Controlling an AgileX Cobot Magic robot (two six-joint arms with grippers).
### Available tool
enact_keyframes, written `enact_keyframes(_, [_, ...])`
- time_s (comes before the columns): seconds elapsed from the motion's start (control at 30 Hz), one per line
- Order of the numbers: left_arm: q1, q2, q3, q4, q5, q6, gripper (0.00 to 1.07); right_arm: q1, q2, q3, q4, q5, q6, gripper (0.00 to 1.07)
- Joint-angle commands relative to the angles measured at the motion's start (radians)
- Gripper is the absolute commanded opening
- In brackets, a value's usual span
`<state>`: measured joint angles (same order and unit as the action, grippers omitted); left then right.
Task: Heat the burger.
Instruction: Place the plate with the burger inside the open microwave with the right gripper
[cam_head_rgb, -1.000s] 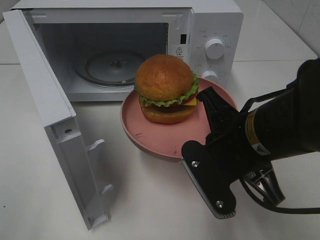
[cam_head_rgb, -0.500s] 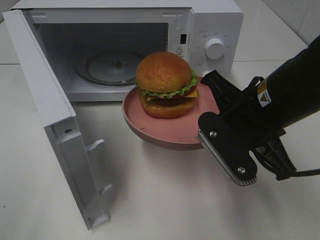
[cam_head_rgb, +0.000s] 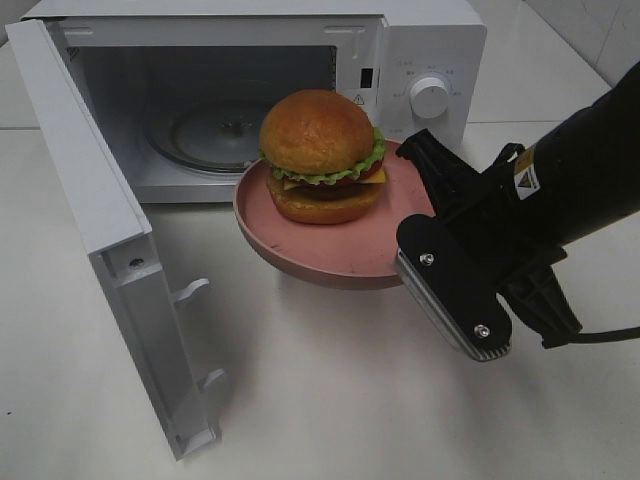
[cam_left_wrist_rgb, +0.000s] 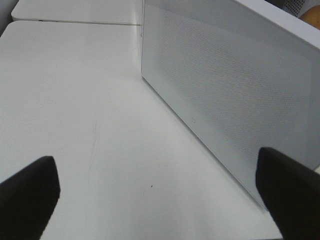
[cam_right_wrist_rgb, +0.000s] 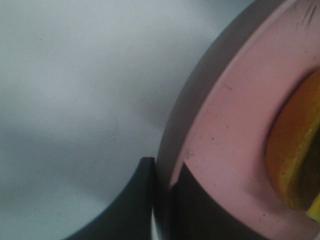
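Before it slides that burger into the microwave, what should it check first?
1. Door wide open: ok.
2. Turntable bare: ok.
3. Right end effector shut on the plate rim: ok.
4. Burger upright on the plate: ok.
5. Left end effector open, outside the door, off the path: ok.
6. Plate fits through the microwave opening: ok.
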<state>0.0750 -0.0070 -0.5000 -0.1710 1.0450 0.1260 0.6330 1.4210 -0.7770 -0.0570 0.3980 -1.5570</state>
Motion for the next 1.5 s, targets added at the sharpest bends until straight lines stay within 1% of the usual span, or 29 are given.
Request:
enact_keyframes(0.03, [0.0,-0.018,0.003,-0.011,-0.006,-0.001,1.0,0.0,0.021,-0.018,0.035,-0.132,-0.034,0.0])
enact_keyframes(0.2, [0.0,-0.018,0.003,-0.011,-0.006,-0.001,1.0,0.0,0.058,-0.032,0.075,-0.156,-0.07,0.0])
enact_keyframes(0.3, [0.0,-0.018,0.003,-0.011,-0.006,-0.001,1.0,0.016,0.094,-0.075,0.102,-0.156,-0.101,0.0])
enact_keyframes(0.37, [0.0,-0.018,0.003,-0.011,-0.006,-0.001,1.0,0.023,0.104,-0.085,0.107,-0.156,-0.102,0.0])
enact_keyframes(0.4, [0.0,-0.018,0.003,-0.011,-0.006,-0.001,1.0,0.028,0.131,-0.11,0.118,-0.156,-0.105,0.0])
enact_keyframes(0.73, [0.0,-0.018,0.003,-0.011,-0.006,-0.001,1.0,0.034,0.231,-0.21,0.123,-0.15,-0.105,0.0])
enact_keyframes(0.77, [0.0,-0.018,0.003,-0.011,-0.006,-0.001,1.0,0.034,0.252,-0.236,0.123,-0.148,-0.109,0.0])
enact_keyframes(0.8, [0.0,-0.018,0.003,-0.011,-0.006,-0.001,1.0,0.034,0.252,-0.236,0.123,-0.148,-0.109,0.0])
enact_keyframes(0.87, [0.0,-0.018,0.003,-0.011,-0.006,-0.001,1.0,0.034,0.285,-0.279,0.123,-0.123,-0.109,0.0])
enact_keyframes(0.9, [0.0,-0.018,0.003,-0.011,-0.006,-0.001,1.0,0.034,0.285,-0.279,0.123,-0.123,-0.109,0.0])
enact_keyframes(1.07, [0.0,-0.018,0.003,-0.011,-0.006,-0.001,1.0,0.034,0.345,-0.355,0.12,-0.105,-0.104,0.0])
enact_keyframes(1.5, [0.0,-0.018,0.003,-0.011,-0.006,-0.001,1.0,0.034,0.445,-0.478,0.089,-0.064,-0.091,0.0])
